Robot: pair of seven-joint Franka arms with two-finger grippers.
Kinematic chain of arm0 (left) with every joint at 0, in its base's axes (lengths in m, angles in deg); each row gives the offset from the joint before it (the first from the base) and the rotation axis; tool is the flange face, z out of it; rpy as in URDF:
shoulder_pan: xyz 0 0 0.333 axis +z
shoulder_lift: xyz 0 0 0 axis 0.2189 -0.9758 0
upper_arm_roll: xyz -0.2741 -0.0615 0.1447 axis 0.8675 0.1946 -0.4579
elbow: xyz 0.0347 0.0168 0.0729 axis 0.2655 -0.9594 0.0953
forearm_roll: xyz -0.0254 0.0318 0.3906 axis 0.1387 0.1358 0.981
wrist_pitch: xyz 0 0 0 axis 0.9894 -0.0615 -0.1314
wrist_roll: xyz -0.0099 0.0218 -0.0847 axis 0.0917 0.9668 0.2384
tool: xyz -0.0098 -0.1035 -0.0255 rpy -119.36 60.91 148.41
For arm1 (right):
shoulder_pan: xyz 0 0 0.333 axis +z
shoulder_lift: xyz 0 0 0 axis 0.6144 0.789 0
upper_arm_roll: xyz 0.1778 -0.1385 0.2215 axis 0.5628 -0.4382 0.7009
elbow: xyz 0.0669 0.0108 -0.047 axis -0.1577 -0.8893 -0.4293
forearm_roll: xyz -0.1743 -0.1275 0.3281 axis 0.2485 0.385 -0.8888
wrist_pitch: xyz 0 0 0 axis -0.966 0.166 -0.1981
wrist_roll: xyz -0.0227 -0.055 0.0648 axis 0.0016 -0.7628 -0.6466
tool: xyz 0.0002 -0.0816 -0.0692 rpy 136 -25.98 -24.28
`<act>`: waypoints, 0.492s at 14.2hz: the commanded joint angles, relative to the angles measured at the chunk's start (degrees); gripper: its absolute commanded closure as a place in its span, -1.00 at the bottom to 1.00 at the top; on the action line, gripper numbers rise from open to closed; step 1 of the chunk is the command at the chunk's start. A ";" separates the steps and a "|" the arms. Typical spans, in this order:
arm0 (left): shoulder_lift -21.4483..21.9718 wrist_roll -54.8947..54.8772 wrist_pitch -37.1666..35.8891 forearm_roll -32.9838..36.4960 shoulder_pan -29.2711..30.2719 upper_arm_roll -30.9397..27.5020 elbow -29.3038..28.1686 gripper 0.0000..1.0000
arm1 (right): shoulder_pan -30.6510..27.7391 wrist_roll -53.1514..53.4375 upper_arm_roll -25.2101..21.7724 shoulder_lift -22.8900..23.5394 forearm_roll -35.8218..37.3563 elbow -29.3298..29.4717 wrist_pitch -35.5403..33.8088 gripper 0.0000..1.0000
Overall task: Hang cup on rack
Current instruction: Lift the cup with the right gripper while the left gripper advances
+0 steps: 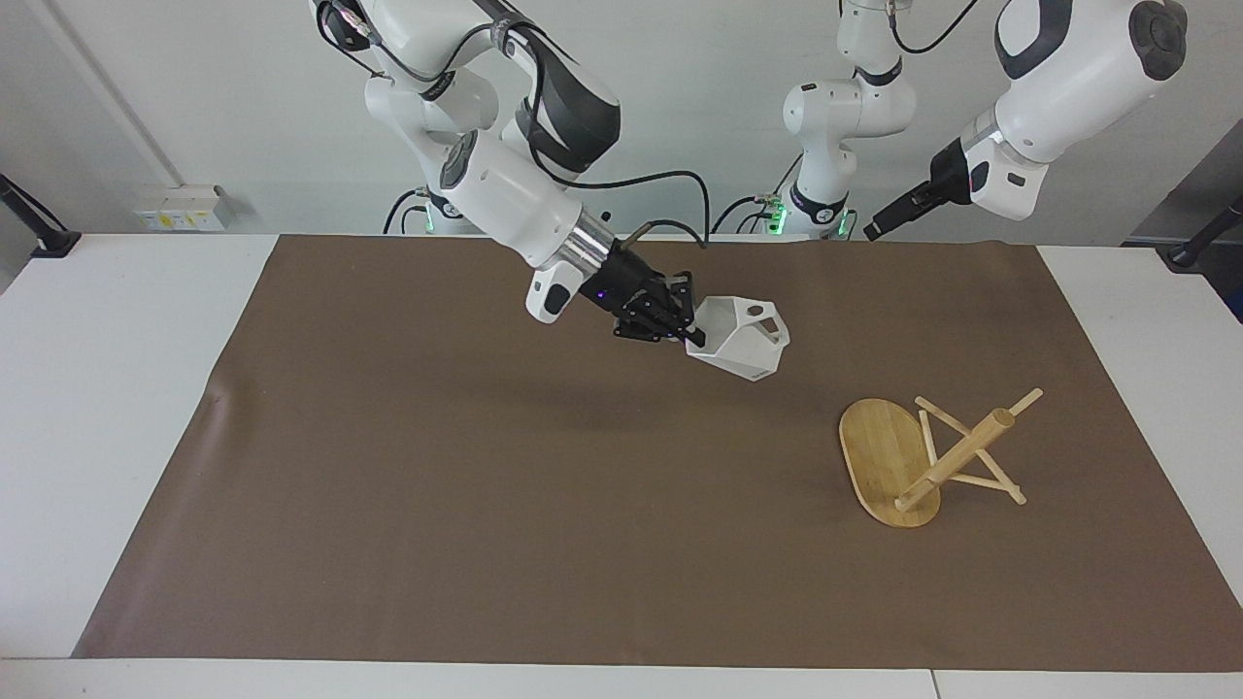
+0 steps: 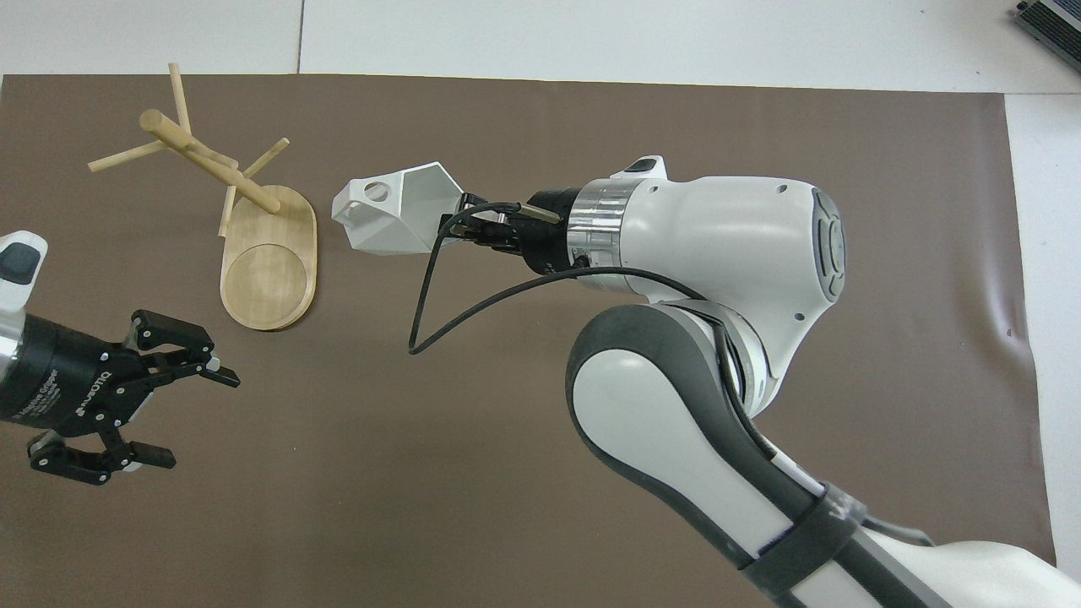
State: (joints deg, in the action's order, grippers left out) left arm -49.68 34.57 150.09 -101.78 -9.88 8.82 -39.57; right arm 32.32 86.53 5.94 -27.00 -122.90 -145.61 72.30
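One cup (image 1: 741, 338), one rack (image 1: 927, 458), two arms. Left gripper (image 2: 173, 409) body carries white lettering, not legible; fingers spread apart, holding nothing, raised over the brown mat (image 1: 486, 505) at the left arm's end. Right gripper (image 1: 683, 330), arm stretched out high and tilted, fingers clamped on cup rim, cup airborne mid-mat, tilted. Rack stands upright on mat.

The right arm stretches high over mid-bench, its pincer (image 1: 691, 337) clamped shut, while the left pincer (image 2: 181, 409) hangs spread near the bench's robot-side edge.
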 commanded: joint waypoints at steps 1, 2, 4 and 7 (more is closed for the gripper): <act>4.34 9.70 6.81 -5.35 2.59 0.06 -6.51 -1.00 | -0.83 0.61 2.84 0.49 -1.94 0.40 2.48 1.00; 4.08 13.05 8.75 -6.58 2.60 0.06 -6.51 -1.00 | -0.92 1.05 3.89 0.57 -2.55 0.40 3.53 1.00; 3.37 18.85 13.92 -10.09 3.65 0.06 -7.73 -1.00 | -1.01 1.75 5.56 0.48 -4.66 0.40 6.60 1.00; 3.11 21.59 20.17 -18.26 6.81 0.06 -10.55 -1.00 | -1.01 2.11 6.19 0.48 -4.84 0.40 6.88 1.00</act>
State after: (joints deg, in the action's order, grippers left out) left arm -47.77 53.83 166.62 -115.50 -5.32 8.52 -47.19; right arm 32.29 87.83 10.85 -26.89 -126.46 -145.55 78.31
